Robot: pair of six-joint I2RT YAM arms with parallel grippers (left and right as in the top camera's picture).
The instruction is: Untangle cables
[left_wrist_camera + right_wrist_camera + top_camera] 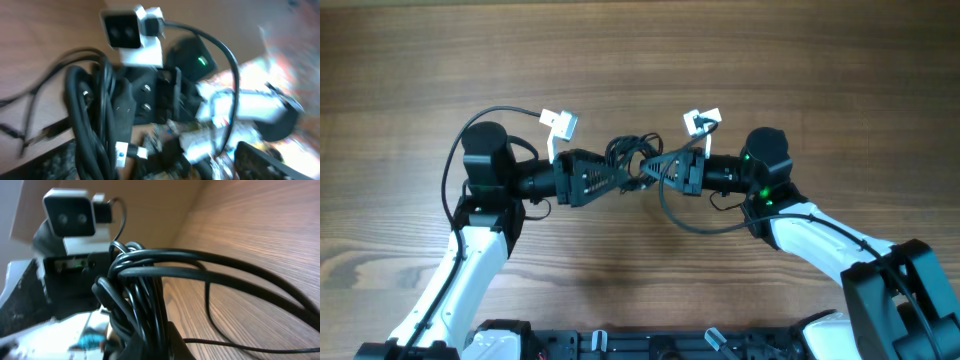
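At 6 o'clock in the right wrist view, nearest the lens, the cables (142,295) are seen pinched in the right gripper (150,347), whose jaws are clenched on the bunch. From there the bunch stands almost upright, its long axis running from 6 to 12 o'clock, and is folded into tight loops at the top. Two long strands are thrown out from that fold toward 3 and 4 o'clock, arching over the wooden table (260,225). A thinner strand is hung above the wood at 5 o'clock. Behind the bunch, at 10 o'clock, the left wrist camera (70,212) is faced straight back, and the space beyond is blocked by that arm. In the blurred left wrist view the same bunch is shown at 8 o'clock as upright black loops against the black body of the right gripper. The left gripper (160,165) is made out only by its fingers (55,162), dark shapes in the two lower corners, set wide apart and released. A thick wire (227,70) is curved down from the right wrist camera (131,31) at 12 o'clock. Only from overhead are the two grippers shown tip to tip at the table's centre, with the knot lying just toward 12 o'clock of them and the right wrist camera's wire looped out toward 5 o'clock.
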